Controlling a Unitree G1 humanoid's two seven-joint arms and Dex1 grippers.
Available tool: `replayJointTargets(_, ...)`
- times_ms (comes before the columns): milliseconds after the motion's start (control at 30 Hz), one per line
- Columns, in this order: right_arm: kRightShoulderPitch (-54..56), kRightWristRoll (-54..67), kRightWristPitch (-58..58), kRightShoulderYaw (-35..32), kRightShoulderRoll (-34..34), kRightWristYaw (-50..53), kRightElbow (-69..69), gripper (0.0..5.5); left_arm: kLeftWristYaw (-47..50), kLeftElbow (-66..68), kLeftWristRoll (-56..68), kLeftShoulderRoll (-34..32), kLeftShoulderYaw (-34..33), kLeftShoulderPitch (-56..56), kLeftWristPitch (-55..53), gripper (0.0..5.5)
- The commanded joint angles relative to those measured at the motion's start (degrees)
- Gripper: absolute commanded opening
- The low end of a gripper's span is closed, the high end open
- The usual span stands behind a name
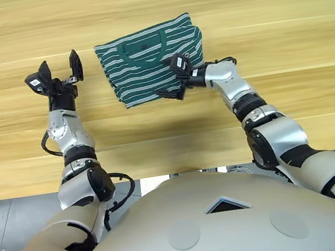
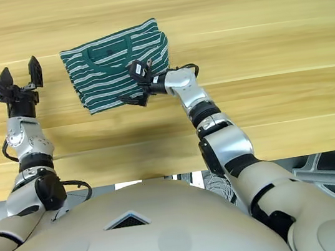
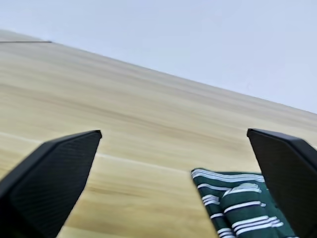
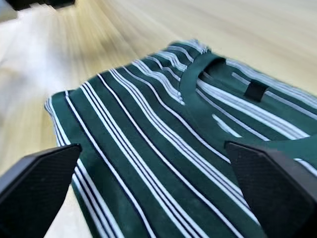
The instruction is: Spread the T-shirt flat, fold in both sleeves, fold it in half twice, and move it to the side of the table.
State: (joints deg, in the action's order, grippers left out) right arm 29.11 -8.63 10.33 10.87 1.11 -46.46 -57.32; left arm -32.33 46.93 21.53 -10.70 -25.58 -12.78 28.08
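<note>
Starting at the right claw: we see it spread wide, nothing held. Its fingers sit at the near right part of the T-shirt, one over the cloth and the other at the near edge. We can't tell whether the tips touch the fabric. In the right wrist view the same claw has both fingers far apart with striped cloth between them.

Left claw: also wide, empty, raised, fingers pointing away from the robot. It stands just to the left of the T-shirt, apart from it, with a strip of bare bench between them. In the left wrist view that claw frames the bench top, and a corner of the T-shirt shows next to one finger.

T-shirt: dark green with thin white stripes, folded into a compact, roughly rectangular stack, with layers visible at the edges. The collar faces up on the far side of the stack, and we see a small black label inside the neck. The stack lies flat on the wood, slightly skewed to the planks, between the two claws and closer to the right one.

Bench: light wood, grain running left to right.
</note>
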Motion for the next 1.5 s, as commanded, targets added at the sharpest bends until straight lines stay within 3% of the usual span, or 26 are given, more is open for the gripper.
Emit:
replayJointTargets(33,5.16,2.45,-4.65,-1.74,3.15,3.62,-1.43,5.40,1.63,-3.13,-2.22,2.41,3.17,1.90,1.01,5.38)
replayJointTargets(333,11.07,5.11,-6.66,-5.66,5.17,10.20,-10.02,5.40,2.70,-7.02,-2.36,3.33,5.84,4.28,1.65,5.38)
replayJointTargets(733,7.17,-5.79,-7.90,5.28,11.85,19.30,-18.16,5.40,4.22,-11.17,-3.22,2.31,7.47,5.65,1.80,5.38)
replayJointTargets(900,7.01,-5.27,-6.79,7.10,10.55,13.57,-18.03,5.40,4.36,-10.69,-2.85,1.81,7.06,5.12,2.05,5.38)
replayJointTargets(1067,4.47,-4.71,1.56,9.87,3.82,-3.89,-13.91,5.40,4.15,-10.34,-2.74,1.34,7.00,4.39,2.07,5.38)
replayJointTargets(1267,0.42,-1.53,10.96,9.51,-13.16,-26.73,-4.67,5.40,3.47,-12.43,-2.45,0.82,7.52,4.85,1.89,5.38)
replayJointTargets(1400,1.58,-2.51,19.40,9.74,-21.99,-30.01,-4.94,5.40,2.93,-14.27,-2.43,0.82,8.26,5.50,1.67,5.38)
replayJointTargets(1500,4.96,-0.87,21.73,6.97,-23.46,-26.50,-6.49,5.40,2.79,-15.38,-2.32,0.87,8.69,5.97,1.40,5.38)
